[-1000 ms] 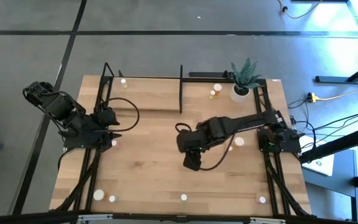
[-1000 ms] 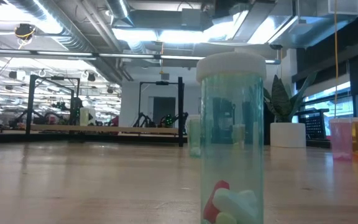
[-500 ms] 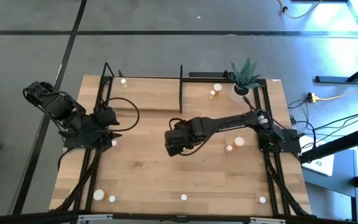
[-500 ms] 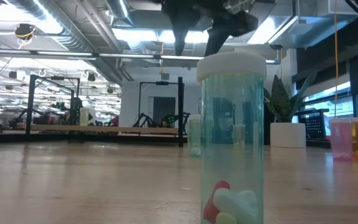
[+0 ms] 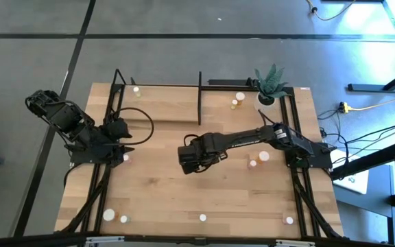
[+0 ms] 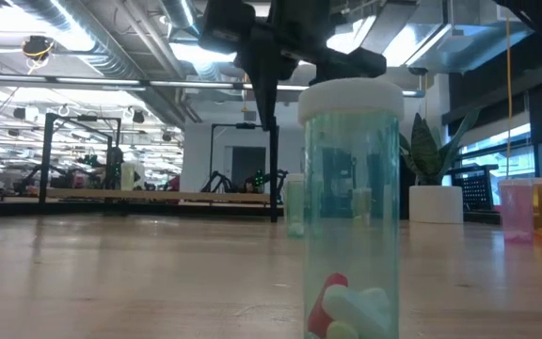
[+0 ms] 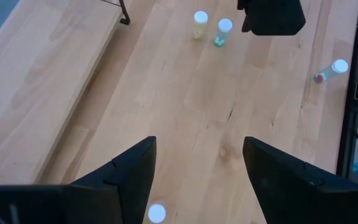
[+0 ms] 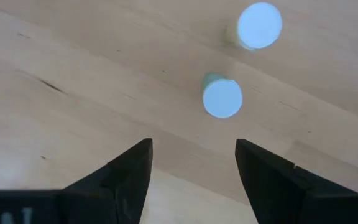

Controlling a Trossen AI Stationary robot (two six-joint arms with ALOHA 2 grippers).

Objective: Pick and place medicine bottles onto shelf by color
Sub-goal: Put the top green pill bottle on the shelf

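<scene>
My right gripper (image 5: 192, 159) hangs open over the table's middle, fingers pointing down. The right wrist view (image 8: 191, 180) shows two white-capped bottles just beyond its fingertips, a green one (image 8: 222, 98) and a paler one (image 8: 260, 25), both upright on the table. The left wrist view also shows these two (image 7: 224, 28) by the right gripper. My left gripper (image 5: 129, 146) waits open at the table's left, a white-capped bottle (image 7: 157, 213) on the table below its fingers. The shelf (image 5: 163, 103) lies along the far edge, with one bottle (image 5: 136, 89) on it.
More bottles stand at the right (image 5: 264, 156), by the white plant pot (image 5: 265, 103), and along the near edge (image 5: 108, 215), (image 5: 289, 220). A clear green bottle (image 6: 351, 207) stands close before the low camera. Black uprights (image 5: 199, 96) rise from the shelf.
My right gripper has come down and gone a little toward the table's left edge, and now hangs just short of the two bottles in the middle. In the low view it has come into the picture from above. No bottle has moved.
</scene>
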